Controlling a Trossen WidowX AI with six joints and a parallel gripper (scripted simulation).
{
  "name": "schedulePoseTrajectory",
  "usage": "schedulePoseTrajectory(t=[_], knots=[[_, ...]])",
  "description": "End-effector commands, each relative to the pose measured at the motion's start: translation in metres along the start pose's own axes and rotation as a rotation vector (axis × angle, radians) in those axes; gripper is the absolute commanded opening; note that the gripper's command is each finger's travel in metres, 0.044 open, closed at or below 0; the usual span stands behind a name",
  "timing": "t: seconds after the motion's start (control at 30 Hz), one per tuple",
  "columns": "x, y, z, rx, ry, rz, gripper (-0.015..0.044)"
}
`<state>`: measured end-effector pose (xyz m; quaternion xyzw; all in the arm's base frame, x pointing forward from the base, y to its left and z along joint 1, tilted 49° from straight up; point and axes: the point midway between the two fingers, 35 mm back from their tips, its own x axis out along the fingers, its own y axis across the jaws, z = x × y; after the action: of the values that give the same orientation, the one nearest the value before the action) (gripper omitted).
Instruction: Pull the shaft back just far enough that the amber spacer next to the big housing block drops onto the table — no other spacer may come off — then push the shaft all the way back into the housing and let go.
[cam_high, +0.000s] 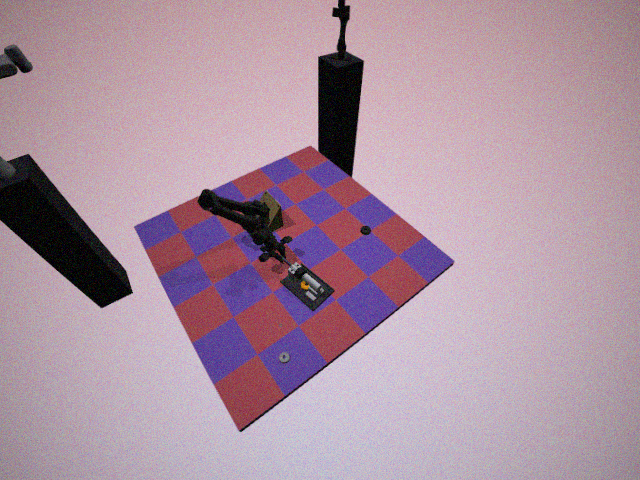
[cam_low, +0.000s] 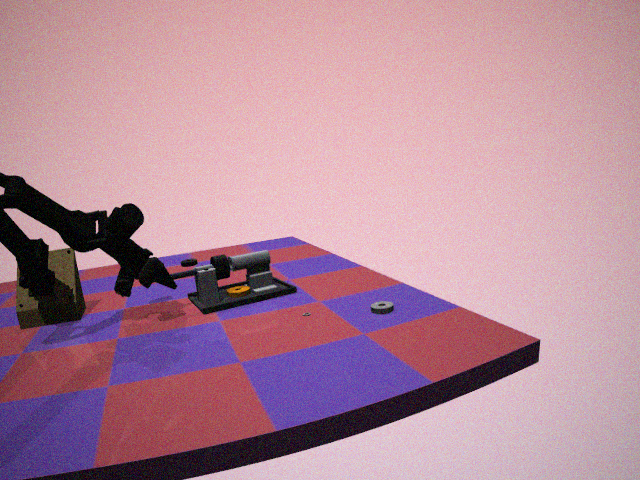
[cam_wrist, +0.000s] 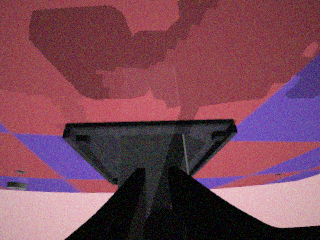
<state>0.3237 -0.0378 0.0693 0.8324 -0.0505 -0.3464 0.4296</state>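
My gripper is shut on the shaft, outside the light grey post. The amber spacer lies flat on the dark base tray, off the shaft and below it. Dark spacers sit on the shaft between the post and the grey housing; I cannot tell their number. A narrow gap shows between them and the housing. The shaft's inner end is hidden.
A grey ring and a dark ring lie on the chequered table. A tiny ring lies beside the tray. A tan block stands by the arm. Black pillars stand by the table.
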Motion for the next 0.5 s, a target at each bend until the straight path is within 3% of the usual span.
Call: schedulePoseTrajectory(t=[0.0,0.47], knots=[[0.0022,0.0003,-0.0038,-0.002,0.004,-0.001,0.0],[0.006,0.0004,-0.0077,-0.002,0.004,-0.001,0.0]])
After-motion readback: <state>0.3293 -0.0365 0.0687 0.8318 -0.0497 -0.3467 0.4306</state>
